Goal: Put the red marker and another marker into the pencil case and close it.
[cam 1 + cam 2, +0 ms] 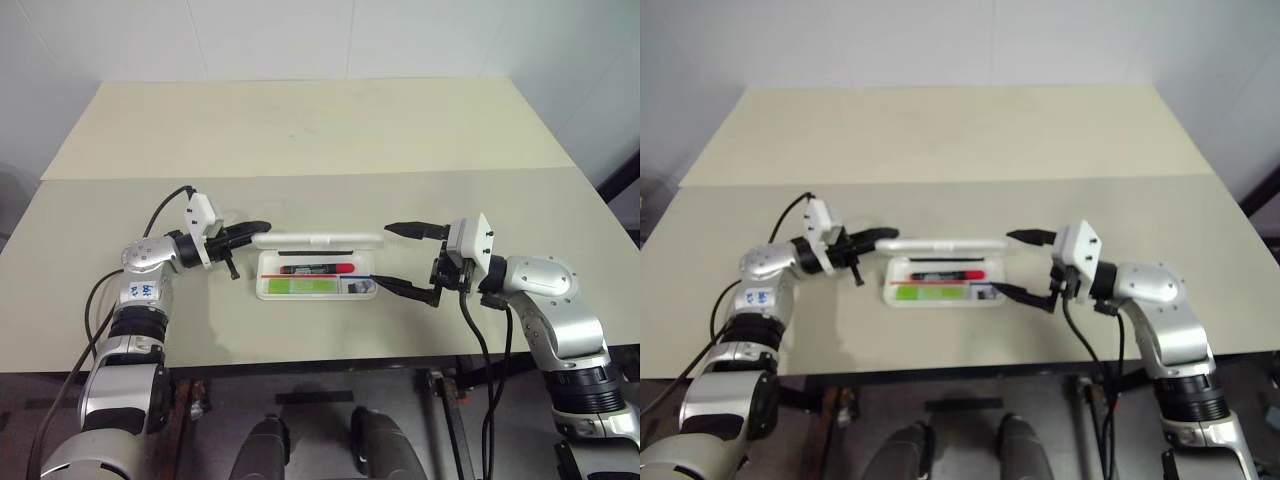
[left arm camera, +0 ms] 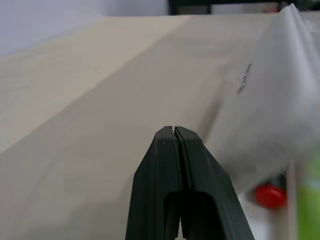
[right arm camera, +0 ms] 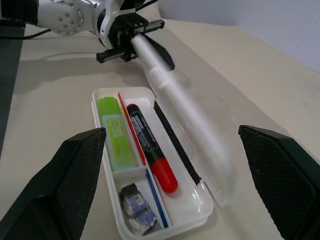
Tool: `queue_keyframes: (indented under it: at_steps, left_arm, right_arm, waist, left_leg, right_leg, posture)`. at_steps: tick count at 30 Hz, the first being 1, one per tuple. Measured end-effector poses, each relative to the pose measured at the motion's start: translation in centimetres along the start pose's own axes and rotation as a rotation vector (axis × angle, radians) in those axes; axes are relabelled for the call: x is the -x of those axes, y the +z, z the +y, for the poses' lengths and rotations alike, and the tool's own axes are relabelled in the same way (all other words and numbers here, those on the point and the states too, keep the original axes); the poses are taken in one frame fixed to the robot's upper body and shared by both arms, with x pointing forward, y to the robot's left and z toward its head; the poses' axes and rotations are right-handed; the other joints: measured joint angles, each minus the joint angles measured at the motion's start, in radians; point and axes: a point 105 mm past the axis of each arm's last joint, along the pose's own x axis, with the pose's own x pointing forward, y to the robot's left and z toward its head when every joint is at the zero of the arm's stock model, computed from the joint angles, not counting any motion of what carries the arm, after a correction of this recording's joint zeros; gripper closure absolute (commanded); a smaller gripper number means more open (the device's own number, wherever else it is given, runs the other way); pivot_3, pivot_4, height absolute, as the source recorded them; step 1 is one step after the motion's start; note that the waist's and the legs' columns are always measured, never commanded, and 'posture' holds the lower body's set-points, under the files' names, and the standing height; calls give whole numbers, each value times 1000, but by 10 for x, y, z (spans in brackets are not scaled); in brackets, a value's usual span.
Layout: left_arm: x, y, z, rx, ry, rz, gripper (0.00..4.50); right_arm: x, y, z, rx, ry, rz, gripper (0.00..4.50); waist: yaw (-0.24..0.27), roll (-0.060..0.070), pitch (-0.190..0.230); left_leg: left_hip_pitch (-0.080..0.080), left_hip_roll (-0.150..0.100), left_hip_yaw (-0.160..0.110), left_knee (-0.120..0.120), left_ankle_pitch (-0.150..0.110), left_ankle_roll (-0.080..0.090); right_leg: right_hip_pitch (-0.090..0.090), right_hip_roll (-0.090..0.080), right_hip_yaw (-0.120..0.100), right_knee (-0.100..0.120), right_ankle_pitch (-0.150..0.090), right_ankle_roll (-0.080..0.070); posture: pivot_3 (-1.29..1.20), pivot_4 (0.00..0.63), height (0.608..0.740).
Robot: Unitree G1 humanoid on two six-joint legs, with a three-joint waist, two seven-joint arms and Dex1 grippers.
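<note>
Both arms were built of brushed silver-grey metal segments, with rounded housings and black ribbed collars between sections. The left arm point(image 1: 140, 290) carried a small white label with blue markings on its forearm housing; several small dark screw holes dotted the rounded housing above it. A black cable looped from that forearm toward the wrist. The right arm point(image 1: 545, 300) had black cables hanging from its wrist. Each wrist bore a white block-shaped camera mount. The left gripper point(image 1: 250, 229) and right gripper point(image 1: 392, 257) each had two black, tapered fingers on dark metal brackets.
</note>
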Motion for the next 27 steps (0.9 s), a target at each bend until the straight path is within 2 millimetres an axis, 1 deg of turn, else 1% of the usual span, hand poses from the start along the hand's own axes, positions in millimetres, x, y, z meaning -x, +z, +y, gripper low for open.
queue_keyframes:
  at_steps: [6,8,11,19,22,27]
  left_arm:
    - [-6,-1,-26,-69,-200,44,4456]
    - [-8,-1,-33,-85,-248,59,4456]
    - [-15,-8,-42,-103,-295,111,4456]
    - [-38,-2,-39,-199,-313,187,4456]
    - [-40,-2,-40,-203,-324,191,4456]
    - [-46,-2,-50,-208,-388,207,4456]
  right_arm:
    - [0,1,2,-14,-8,-5,0]
    - [0,1,2,-18,-13,-6,0]
    - [0,2,5,-21,-23,-5,0]
    - [-1,4,10,-29,-67,-17,0]
    - [-1,2,12,-42,-86,-16,0]
    - [-1,1,14,-60,-131,-29,0]
  waist:
    - [12,0,0]
    - [13,0,0]
    - [14,0,0]
    - [14,0,0]
    - [14,0,0]
    - [14,0,0]
  left_leg:
    - [0,0,0,0,0,0]
    - [0,0,0,0,0,0]
    - [0,0,0,1,0,0]
    - [2,0,-1,1,0,1]
    - [2,0,-1,1,0,1]
    - [2,0,-1,1,0,1]
  right_leg:
    - [0,0,0,0,0,0]
    - [0,0,0,0,0,0]
    - [0,0,0,0,0,0]
    - [3,0,0,1,0,0]
    - [2,0,0,1,0,0]
    - [3,0,0,1,0,0]
  posture:
    - [0,150,740]
    - [0,150,740]
    - [0,150,740]
    - [0,150,740]
    - [0,150,740]
    - [0,150,740]
